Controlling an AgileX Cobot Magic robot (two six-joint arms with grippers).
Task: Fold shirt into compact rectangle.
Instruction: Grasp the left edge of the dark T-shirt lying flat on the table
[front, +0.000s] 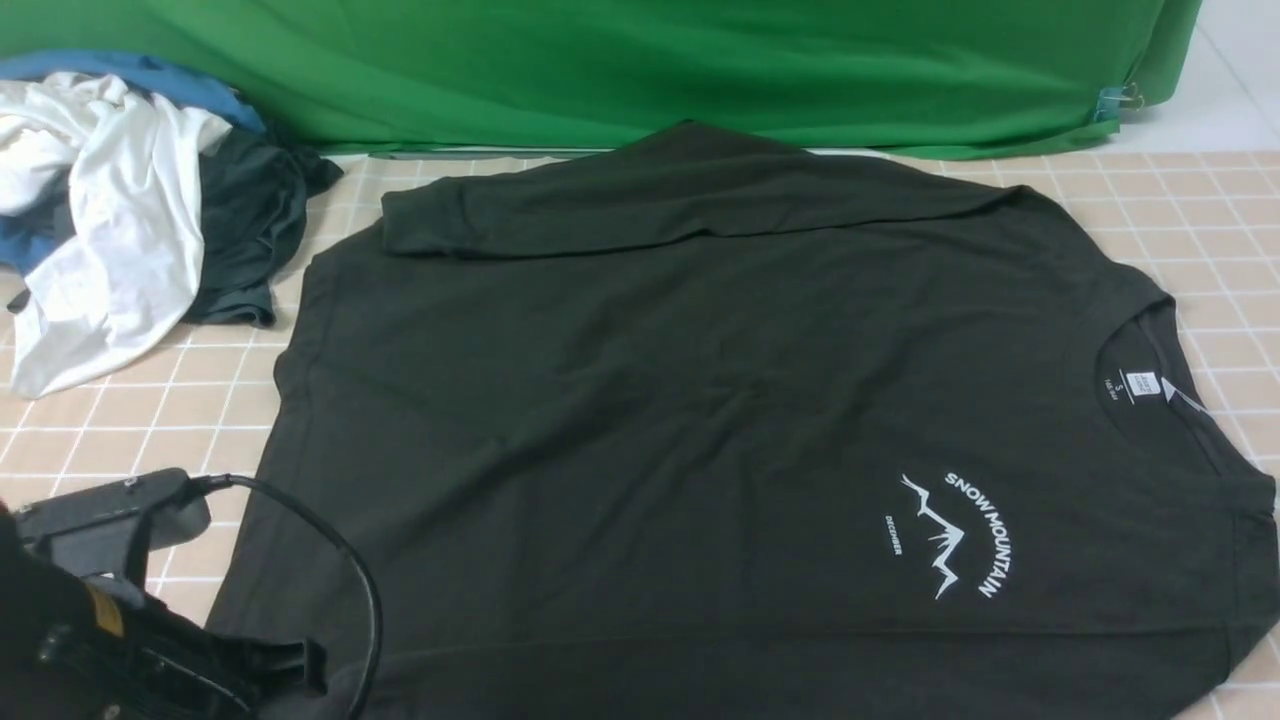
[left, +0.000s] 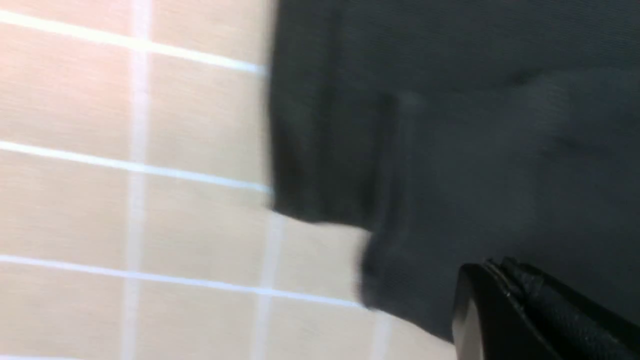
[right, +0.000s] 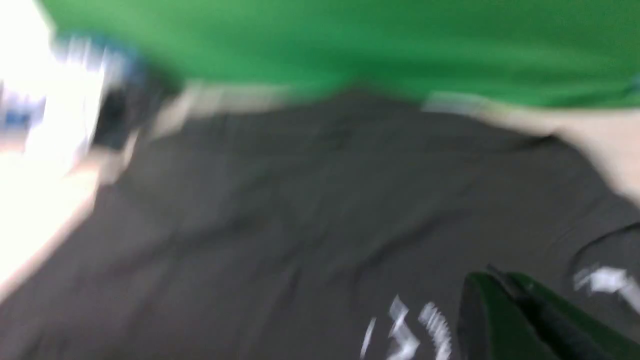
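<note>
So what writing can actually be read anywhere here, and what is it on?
"SNOW MOUNTAIN": white arc on the chest of the black shirt, curving around a mountain outline.
"DECEMBER": smaller white word beside that outline; this is the likely reading.
Neck label and the print inside the collar: too small to read.
Right wrist view: the chest print is blurred and unreadable.

A green cloth backdrop (front: 600, 70) hangs behind a beige, white-gridded table cover (front: 1180, 210).

White garment (front: 120, 230), blue cloth (front: 150, 75) and dark grey garment (front: 250, 220) lie heaped, perhaps touching the green backdrop (front: 600, 70).
</note>
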